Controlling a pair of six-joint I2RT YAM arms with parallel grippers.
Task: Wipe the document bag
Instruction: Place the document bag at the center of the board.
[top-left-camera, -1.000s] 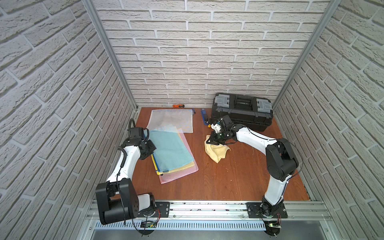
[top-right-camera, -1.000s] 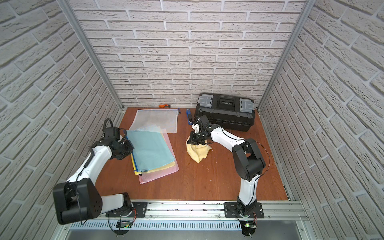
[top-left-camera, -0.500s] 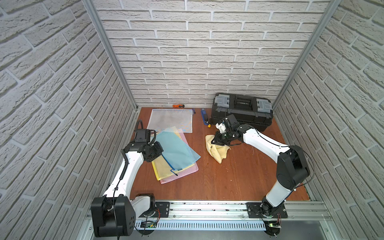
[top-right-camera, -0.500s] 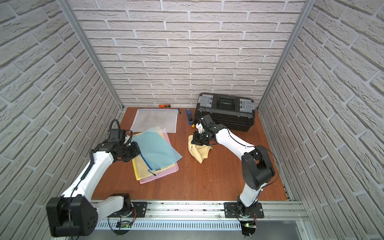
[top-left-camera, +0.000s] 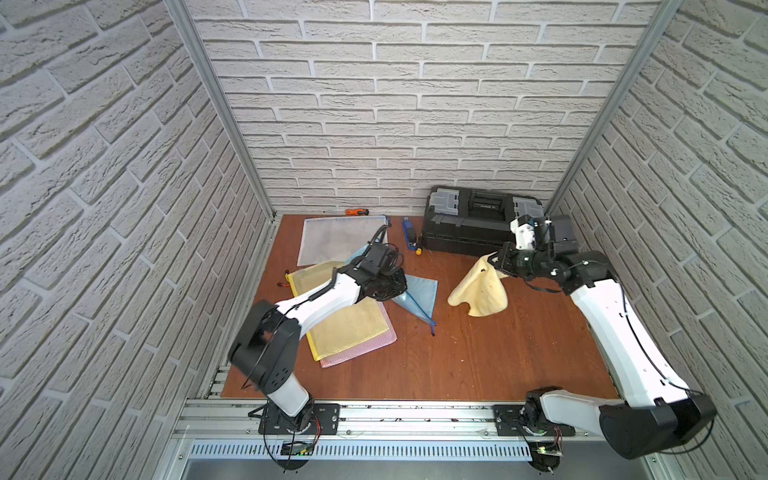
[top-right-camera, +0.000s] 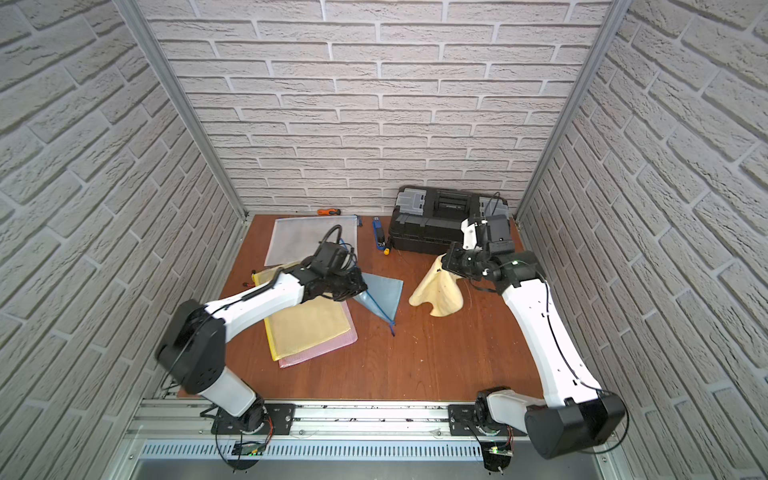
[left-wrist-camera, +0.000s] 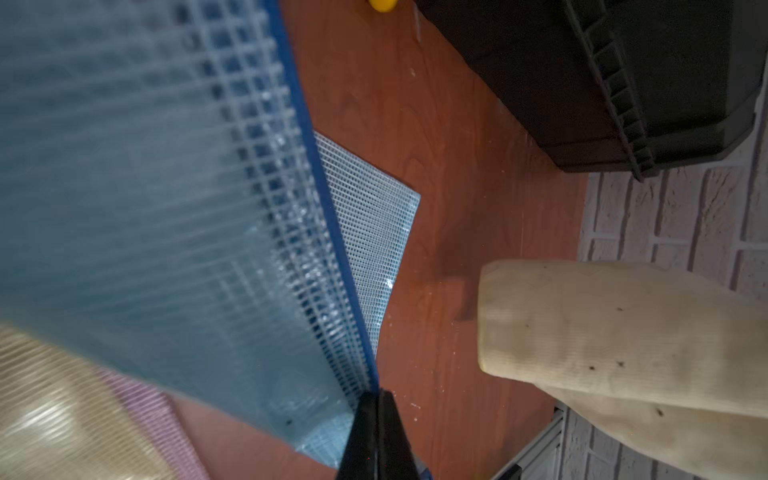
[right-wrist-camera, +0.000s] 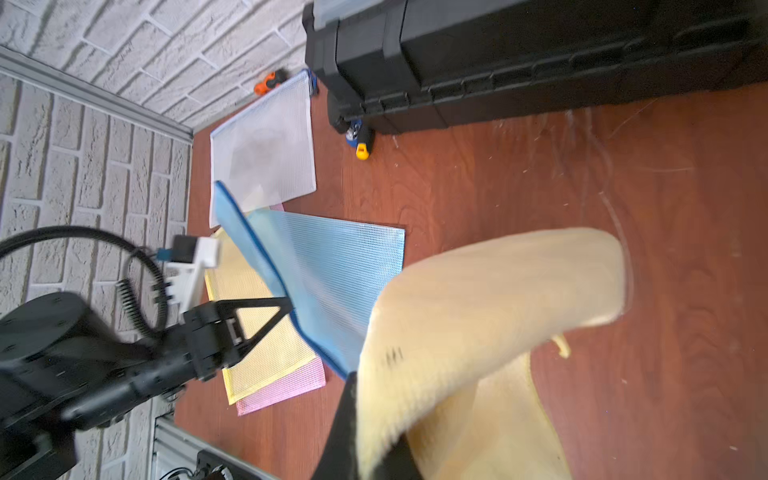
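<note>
The translucent blue mesh document bag (top-left-camera: 417, 291) hangs tilted near the middle of the brown wooden tabletop (top-left-camera: 457, 365). The left gripper (right-wrist-camera: 290, 306) holds its zipper edge, jaws closed flat on it. In both top views the wrist hides that pinch. The wrist views show the blue edge running into the closed black tips.

The right gripper (top-left-camera: 500, 261) is clamped on a pale yellow cloth (top-left-camera: 478, 291), which drapes near the bag without touching it.

Under the left arm a yellow mesh bag (top-left-camera: 345, 328) lies on a pink mesh bag (top-left-camera: 357, 353). A clear mesh bag (top-left-camera: 340, 241) and a black plastic toolbox (top-left-camera: 469, 228) sit at the back.
</note>
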